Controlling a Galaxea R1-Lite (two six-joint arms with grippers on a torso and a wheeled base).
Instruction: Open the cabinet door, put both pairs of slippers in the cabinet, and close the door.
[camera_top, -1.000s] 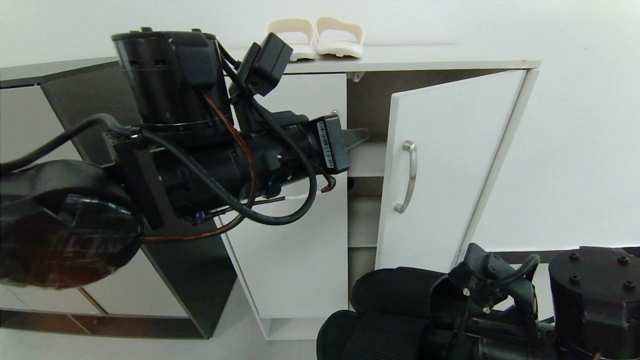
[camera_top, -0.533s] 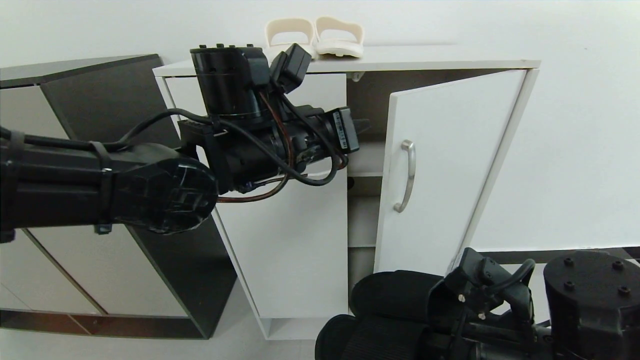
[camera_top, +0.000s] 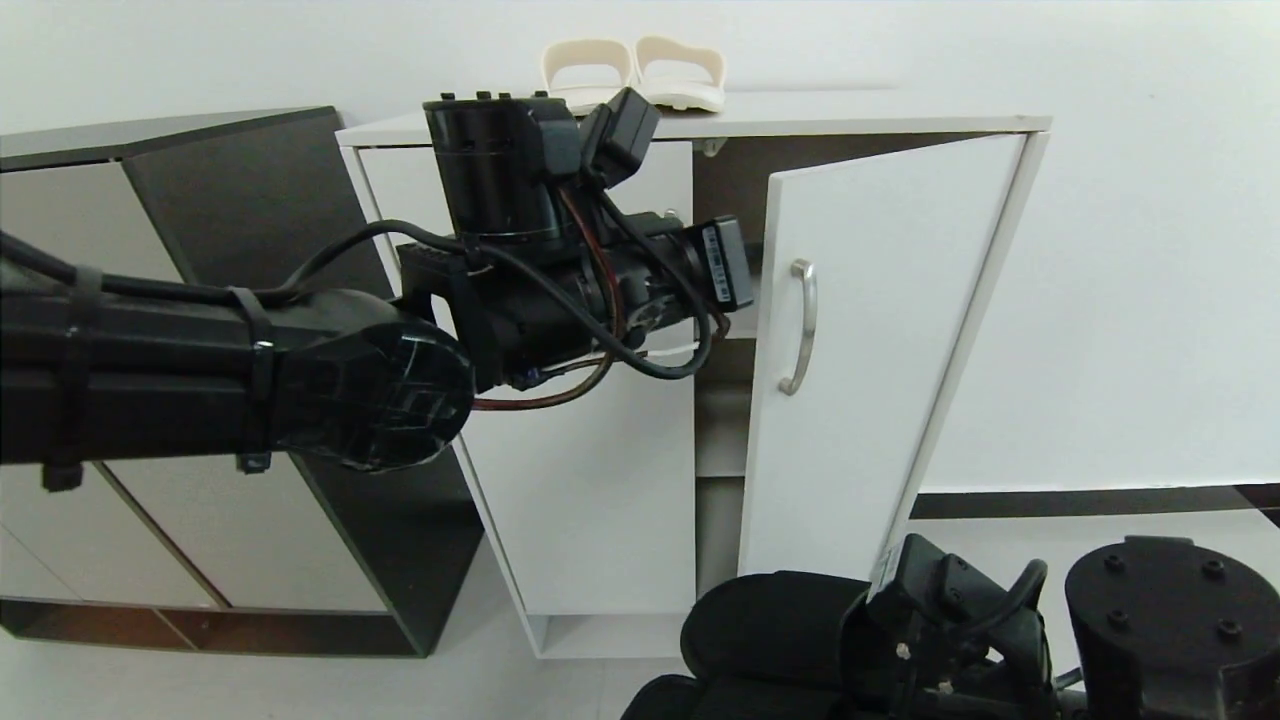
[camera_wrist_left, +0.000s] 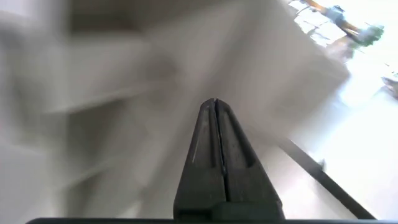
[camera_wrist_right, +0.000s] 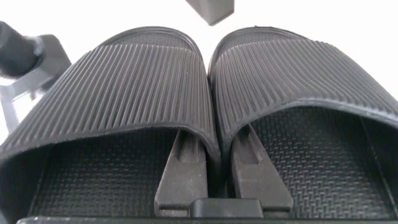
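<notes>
A white cabinet (camera_top: 600, 480) has its right door (camera_top: 880, 350) swung partly open, with a metal handle (camera_top: 800, 325) on it. A cream pair of slippers (camera_top: 635, 70) rests on the cabinet top. My left arm's wrist (camera_top: 700, 275) sits at the gap between the two doors, its tips hidden by the door edge. In the left wrist view my left gripper (camera_wrist_left: 216, 106) is shut with nothing in it. My right gripper (camera_wrist_right: 221, 162) is shut on the adjoining inner walls of a black pair of slippers (camera_wrist_right: 211, 93), held low before the open door (camera_top: 770, 620).
A dark cabinet (camera_top: 250, 190) with pale angled fronts stands against the white one's left side. Shelves (camera_top: 720, 460) show inside the opening. A white wall lies to the right of the door, with a dark strip (camera_top: 1080, 498) at its foot.
My left arm has stretched out and swung right, up to the cabinet opening. The head view has shifted slightly. The black slippers and right gripper now sit lower in the picture.
</notes>
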